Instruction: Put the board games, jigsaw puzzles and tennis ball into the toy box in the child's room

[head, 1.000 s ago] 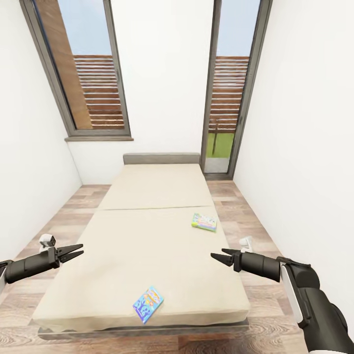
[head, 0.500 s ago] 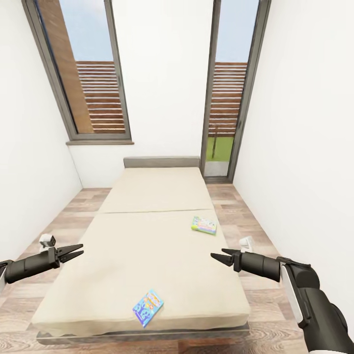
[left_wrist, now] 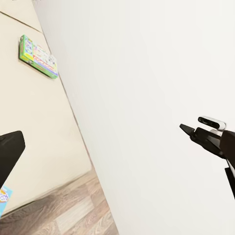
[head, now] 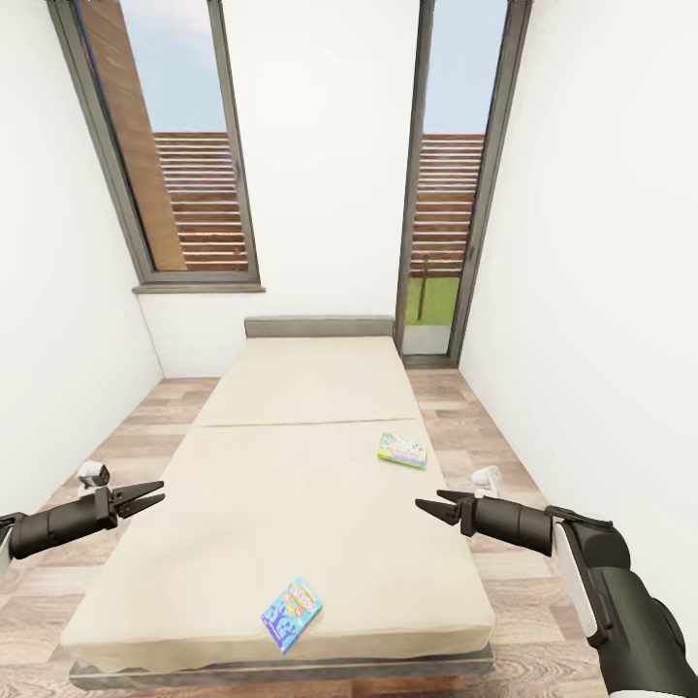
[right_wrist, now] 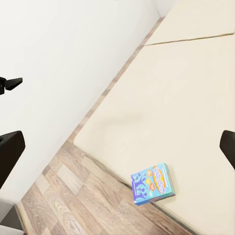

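Note:
The beige bed (head: 291,485) lies straight ahead with two board games flat on it. A blue printed box (head: 291,614) rests near the foot edge, also in the right wrist view (right_wrist: 152,183). A green printed box (head: 402,450) sits by the bed's right edge, also in the left wrist view (left_wrist: 38,56). My left gripper (head: 145,499) hovers open over the bed's left side, nothing between its fingers. Over the right side my right gripper (head: 433,508) is open and empty too. Both are well above and apart from the boxes. The table, toy box, jigsaw puzzles and tennis ball are out of view.
White walls close in on both sides, with narrow strips of wood-plank floor (head: 485,456) along the bed. Two tall grey-framed windows (head: 184,145) stand behind the grey headboard (head: 318,326).
The whole head view has shifted slightly, so the bed and both boxes sit a little lower in the picture. Both arms hold the same pose and the boxes lie as before.

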You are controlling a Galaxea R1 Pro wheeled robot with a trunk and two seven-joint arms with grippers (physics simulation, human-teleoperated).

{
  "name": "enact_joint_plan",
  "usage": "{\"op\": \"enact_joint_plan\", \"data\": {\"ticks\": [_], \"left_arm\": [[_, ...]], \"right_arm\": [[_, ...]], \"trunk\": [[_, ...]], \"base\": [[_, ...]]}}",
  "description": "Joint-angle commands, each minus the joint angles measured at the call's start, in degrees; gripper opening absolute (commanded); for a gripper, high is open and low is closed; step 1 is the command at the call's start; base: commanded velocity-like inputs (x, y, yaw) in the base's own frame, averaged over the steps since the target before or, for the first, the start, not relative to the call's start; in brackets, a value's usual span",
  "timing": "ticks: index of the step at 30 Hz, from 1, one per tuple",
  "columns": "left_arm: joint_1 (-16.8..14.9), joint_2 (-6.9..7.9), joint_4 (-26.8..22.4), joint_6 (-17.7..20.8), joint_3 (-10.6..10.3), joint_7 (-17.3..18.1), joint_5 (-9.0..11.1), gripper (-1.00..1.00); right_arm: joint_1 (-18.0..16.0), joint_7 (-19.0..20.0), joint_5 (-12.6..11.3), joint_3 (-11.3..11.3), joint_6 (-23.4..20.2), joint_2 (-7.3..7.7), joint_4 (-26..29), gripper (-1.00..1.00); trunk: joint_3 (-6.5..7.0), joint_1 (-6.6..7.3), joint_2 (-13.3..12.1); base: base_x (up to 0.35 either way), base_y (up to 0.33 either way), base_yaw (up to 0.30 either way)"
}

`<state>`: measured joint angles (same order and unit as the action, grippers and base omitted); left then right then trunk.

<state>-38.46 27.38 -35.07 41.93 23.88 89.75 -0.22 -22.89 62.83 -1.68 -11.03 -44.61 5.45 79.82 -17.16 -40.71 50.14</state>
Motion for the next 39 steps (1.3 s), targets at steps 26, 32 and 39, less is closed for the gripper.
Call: {"op": "enact_joint_plan", "data": {"ticks": [26, 32, 39], "left_arm": [[-0.04, 0.05, 0.0, 0.61, 0.03, 0.25, -0.06, 1.0], [-0.04, 0.09, 0.0, 0.71, 0.03, 0.25, -0.06, 1.0], [-0.04, 0.39, 0.0, 1.01, 0.06, 0.25, -0.05, 1.0]], "right_arm": [[-0.05, 0.1, -0.21, -0.13, -0.47, -0.05, -0.02, 1.0], [-0.05, 0.04, -0.17, -0.06, -0.47, -0.21, -0.02, 1.0], [-0.05, -0.27, -0.48, -0.22, -0.53, -0.85, -0.37, 1.0]], "trunk": [[-2.04, -5.06, 9.28], [-3.03, -6.38, 11.68], [-3.74, -7.26, 13.29]], "base": [[0.0, 0.0, 0.0], [0.0, 0.0, 0.0], [0.0, 0.0, 0.0]]}}
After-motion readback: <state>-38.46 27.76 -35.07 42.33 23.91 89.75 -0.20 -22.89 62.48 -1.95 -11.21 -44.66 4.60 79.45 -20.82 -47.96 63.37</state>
